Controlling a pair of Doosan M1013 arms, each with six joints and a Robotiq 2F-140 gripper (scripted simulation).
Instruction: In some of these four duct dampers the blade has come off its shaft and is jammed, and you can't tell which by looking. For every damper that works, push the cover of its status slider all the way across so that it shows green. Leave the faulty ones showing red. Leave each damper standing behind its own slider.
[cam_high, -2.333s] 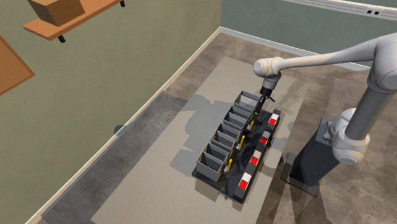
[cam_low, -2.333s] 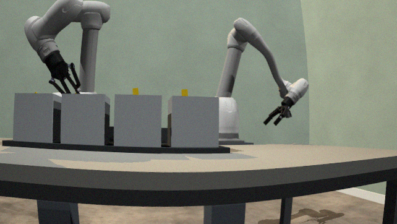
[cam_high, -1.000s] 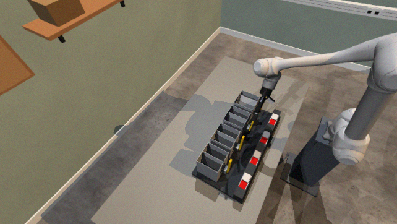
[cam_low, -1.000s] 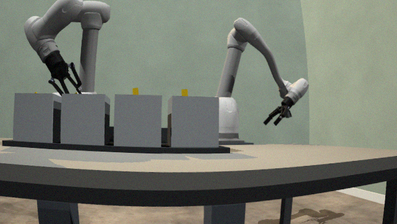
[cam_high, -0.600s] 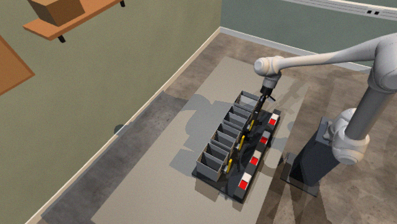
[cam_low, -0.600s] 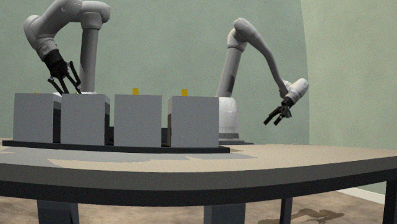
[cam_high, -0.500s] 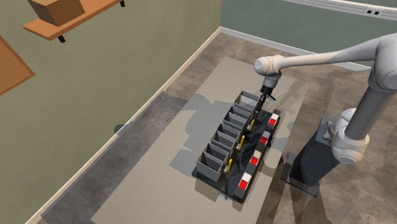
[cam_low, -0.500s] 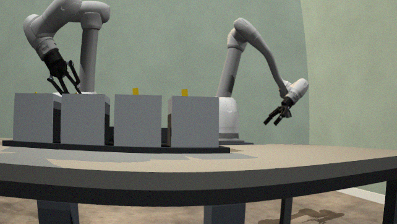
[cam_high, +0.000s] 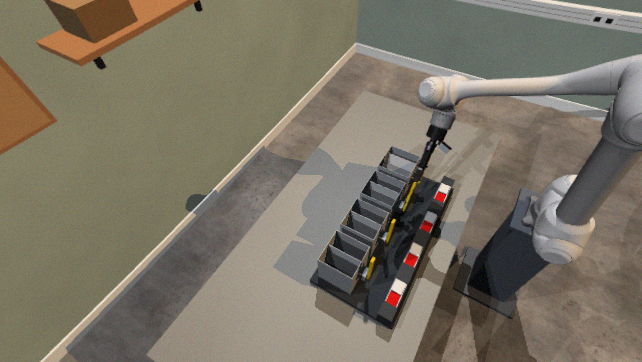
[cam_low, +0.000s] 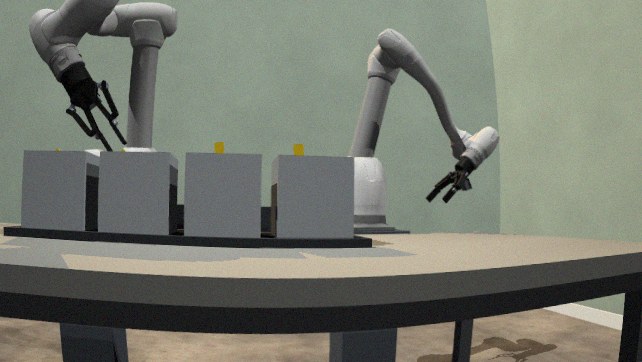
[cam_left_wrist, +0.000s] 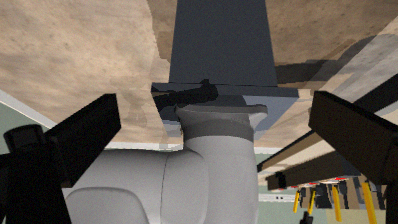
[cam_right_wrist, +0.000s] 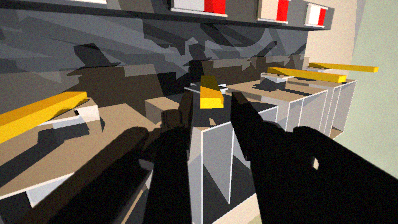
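Dampers: four grey, open-topped duct dampers (cam_high: 340, 277) (cam_low: 223, 195) (cam_right_wrist: 215, 165) stand in a row on a dark base board (cam_high: 357, 307) (cam_low: 200, 241).
Handles: yellow bar handles (cam_high: 392, 230) (cam_low: 298, 149) (cam_left_wrist: 369, 200) (cam_right_wrist: 307, 75), on the dampers' slider side.
Sliders: all four, with white covers (cam_high: 399, 287) (cam_right_wrist: 192, 4), show red.
Right gripper (cam_high: 422, 162) (cam_low: 118, 147) (cam_right_wrist: 210, 99): fingers partly spread around one handle's end, gaps showing on both sides; pinching nothing.
Left gripper (cam_low: 437, 198) (cam_left_wrist: 217, 107): spread wide, empty, well apart from the dampers.
Table: beige top (cam_high: 225, 300) (cam_low: 475, 255) beneath the board.

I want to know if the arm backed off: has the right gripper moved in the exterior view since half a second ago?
Yes. The right gripper went up and slightly picture-left, against the grey boxes.
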